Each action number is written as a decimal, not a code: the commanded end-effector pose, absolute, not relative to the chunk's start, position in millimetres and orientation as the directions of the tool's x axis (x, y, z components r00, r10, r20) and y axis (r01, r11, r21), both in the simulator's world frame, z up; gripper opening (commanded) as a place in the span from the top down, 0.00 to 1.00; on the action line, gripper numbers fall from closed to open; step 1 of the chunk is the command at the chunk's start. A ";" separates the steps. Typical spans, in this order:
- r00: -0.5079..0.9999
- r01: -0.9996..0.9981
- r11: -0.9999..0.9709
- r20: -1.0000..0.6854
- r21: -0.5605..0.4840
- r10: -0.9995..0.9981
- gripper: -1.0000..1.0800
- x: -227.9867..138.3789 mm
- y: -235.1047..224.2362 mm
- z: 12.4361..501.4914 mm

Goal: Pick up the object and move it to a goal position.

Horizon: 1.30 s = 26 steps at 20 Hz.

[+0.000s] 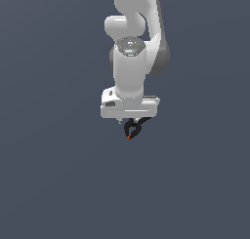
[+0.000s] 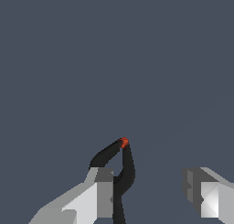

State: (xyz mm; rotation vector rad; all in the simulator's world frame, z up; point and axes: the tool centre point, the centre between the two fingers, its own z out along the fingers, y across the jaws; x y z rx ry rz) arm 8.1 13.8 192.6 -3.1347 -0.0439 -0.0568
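I see a small black clamp (image 1: pixel 133 129), 2 curved arms meeting at a red-orange tip (image 2: pixel 124 142), lying just under my gripper (image 1: pixel 132 122), against 1 white finger (image 2: pixel 98 195), fingers spread wide, whether it's truly gripped I can't tell, plain grey background (image 1: pixel 49 174) all around.

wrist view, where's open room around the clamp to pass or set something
The grey surface beyond the red-orange tip is bare throughout. Between the fingers, the gap from the clamp to the far finger is free. It is crowded only where the clamp sits against the other finger. The gripper hides the clamp's handles in the exterior view.
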 end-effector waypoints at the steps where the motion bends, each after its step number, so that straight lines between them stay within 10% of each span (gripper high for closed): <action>1: 0.999 0.026 -1.000 0.036 -0.007 0.026 0.38 7.8 14.7 192.1; 26: 0.868 -0.495 -0.854 -0.119 -0.157 -0.482 0.38 -76.1 108.0 97.8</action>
